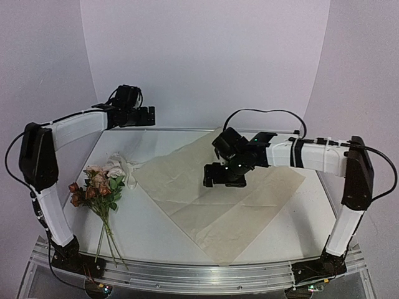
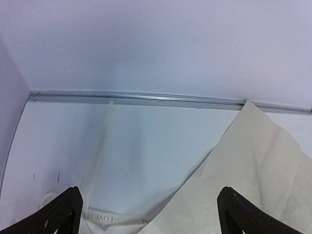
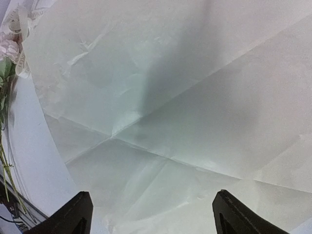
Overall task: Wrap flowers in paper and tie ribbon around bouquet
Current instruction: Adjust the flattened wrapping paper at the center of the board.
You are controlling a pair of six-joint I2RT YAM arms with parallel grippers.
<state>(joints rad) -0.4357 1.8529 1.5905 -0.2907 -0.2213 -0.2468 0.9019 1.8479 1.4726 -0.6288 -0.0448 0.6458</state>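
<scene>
The paper (image 1: 218, 196) lies unfolded and creased on the table, one corner pointing to the near edge. The flowers (image 1: 93, 187) rest left of it, stems toward the front. The ribbon (image 1: 123, 167) is bunched just behind the flower heads. My left gripper (image 1: 149, 116) hovers open at the back left, above the table. Its wrist view shows the ribbon (image 2: 105, 218) and the paper's far corner (image 2: 258, 156) below the empty left gripper (image 2: 148, 214). My right gripper (image 1: 218, 179) hangs open and empty over the paper's middle (image 3: 170, 97). The flowers (image 3: 6, 48) show at that view's left edge.
A metal rail (image 2: 146, 98) runs along the table's back edge under the white backdrop. Another rail (image 1: 199, 274) borders the front, between the two arm bases. The table's left wall rises just beside the flowers.
</scene>
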